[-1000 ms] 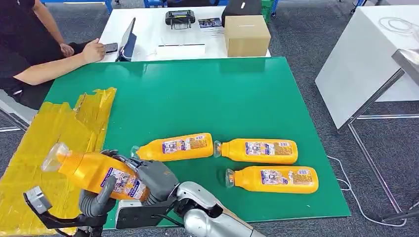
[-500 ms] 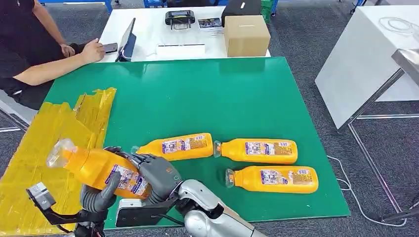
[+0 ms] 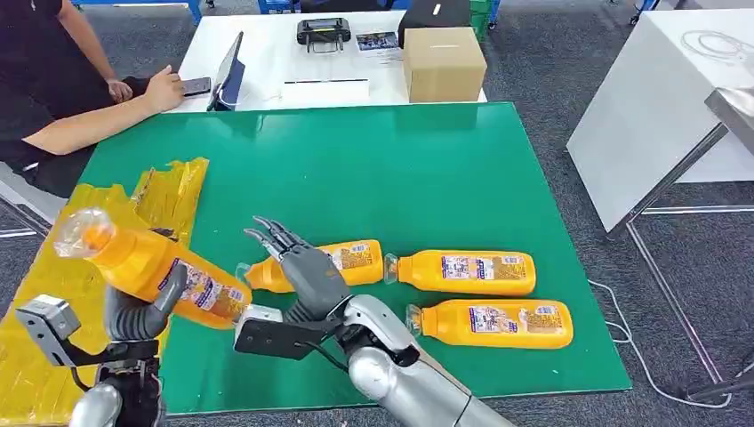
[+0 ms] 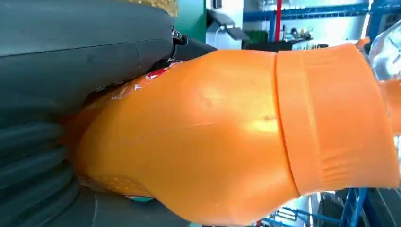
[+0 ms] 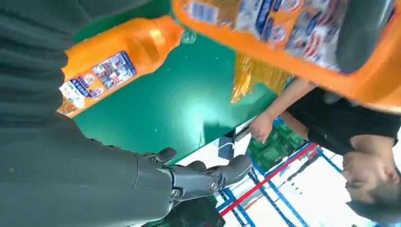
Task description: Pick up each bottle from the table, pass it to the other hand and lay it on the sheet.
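My left hand (image 3: 135, 313) grips an orange bottle (image 3: 147, 267) by its labelled body, cap end tilted up and to the left, over the edge of the yellow sheet (image 3: 62, 276). In the left wrist view the bottle's shoulder (image 4: 236, 137) is close up against my thumb. My right hand (image 3: 302, 265) is open just right of that bottle, fingers spread and holding nothing. Three more orange bottles lie on the green table (image 3: 373, 169): one (image 3: 342, 260) partly behind my right hand, one (image 3: 464, 271) to its right, one (image 3: 493, 322) nearer the front edge. The right wrist view shows the held bottle (image 5: 302, 42) and a lying bottle (image 5: 113, 61).
A person sits at the far left, forearm (image 3: 98, 120) resting by a phone and a laptop (image 3: 227, 76) on the white table behind. A cardboard box (image 3: 445, 62) stands there too. Another white table (image 3: 658, 107) is at the right.
My right hand has let go of the bottle and opened, drawing off to the right. My left hand has moved the bottle leftward toward the sheet.
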You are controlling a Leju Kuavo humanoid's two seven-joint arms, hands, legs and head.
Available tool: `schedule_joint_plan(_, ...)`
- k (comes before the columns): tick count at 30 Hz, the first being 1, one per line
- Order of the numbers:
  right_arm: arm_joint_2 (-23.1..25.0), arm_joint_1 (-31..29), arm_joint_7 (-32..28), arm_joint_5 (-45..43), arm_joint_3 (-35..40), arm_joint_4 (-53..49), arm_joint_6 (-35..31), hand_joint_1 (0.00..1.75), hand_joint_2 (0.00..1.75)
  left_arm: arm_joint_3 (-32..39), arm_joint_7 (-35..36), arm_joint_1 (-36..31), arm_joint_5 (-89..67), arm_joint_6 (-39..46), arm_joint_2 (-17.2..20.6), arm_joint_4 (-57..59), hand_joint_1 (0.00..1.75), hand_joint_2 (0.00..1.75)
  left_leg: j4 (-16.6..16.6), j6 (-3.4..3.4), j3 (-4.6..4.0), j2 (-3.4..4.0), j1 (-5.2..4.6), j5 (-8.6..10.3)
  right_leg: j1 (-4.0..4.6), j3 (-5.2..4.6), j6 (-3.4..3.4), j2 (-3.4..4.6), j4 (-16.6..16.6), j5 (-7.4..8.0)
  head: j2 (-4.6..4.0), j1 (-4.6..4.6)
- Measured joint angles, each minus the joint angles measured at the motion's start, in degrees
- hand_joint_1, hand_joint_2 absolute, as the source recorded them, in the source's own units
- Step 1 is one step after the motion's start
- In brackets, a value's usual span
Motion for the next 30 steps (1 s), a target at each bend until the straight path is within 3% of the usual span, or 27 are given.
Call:
schedule_joint_plan(3,-0.2,0.0,0.0,0.2,-0.4,-0.4,0.0,0.00,0.00,0.5,-1.0,-0.5,-4.1,2.3,0.0,0.4,1.75,1.75,0.0,0.00,-0.02,-0.01,0.00,0.00,0.00,-0.04,0.00,0.00,0.0,0.00,0.00,0.00)
schedule_joint_plan(7,-0.8,-0.4,0.3,-0.1,-1.2,-0.9,1.9,0.00,0.00,1.9,-2.4,-3.0,-18.0,11.5,0.2,1.3,1.75,1.75,0.0,-0.01,-0.02,-0.03,0.00,0.02,0.00,-0.02,0.00,-0.01,0.0,0.00,0.00,0.00)
schedule_joint_plan(8,-1.1,-0.8,0.5,-0.9,-1.2,-0.9,3.4,0.00,1.75,2.3,-2.4,-3.8,-22.5,14.0,0.5,1.8,1.75,1.75,0.0,-0.02,-0.02,-0.03,0.00,0.03,0.00,-0.02,-0.01,-0.01,0.0,0.01,0.00,-0.02)
schedule_joint_plan(12,-2.3,-4.5,0.9,-3.8,-1.3,1.1,9.2,0.00,1.75,3.5,-2.1,-7.6,-43.9,26.0,2.4,6.3,1.75,1.75,0.0,-0.05,0.02,-0.02,0.01,0.08,0.01,0.00,-0.01,0.00,0.0,0.04,0.00,-0.02)
schedule_joint_plan(17,-3.6,-10.8,0.9,-6.5,-1.1,7.0,12.8,0.00,1.75,4.1,-1.2,-10.5,-58.0,34.4,5.1,14.5,1.75,1.75,0.0,-0.03,-0.03,-0.02,0.01,0.11,0.01,0.00,0.00,-0.01,0.0,0.05,0.00,0.04)
schedule_joint_plan(23,-4.1,-17.9,1.4,-10.7,-0.3,14.3,19.2,0.00,1.75,3.7,1.0,-13.3,-67.7,37.6,8.1,25.5,1.75,1.75,0.0,-0.03,-0.04,-0.04,0.00,0.11,0.00,-0.02,0.00,-0.01,0.0,0.05,0.00,0.00)
schedule_joint_plan(30,-4.3,-21.0,1.4,-11.3,0.6,18.2,19.9,0.00,1.75,2.7,1.4,-14.5,-68.9,38.3,9.7,32.6,1.75,1.75,0.0,-0.03,-0.05,-0.01,0.00,0.10,0.00,-0.04,0.00,0.00,0.0,0.04,0.00,0.00)
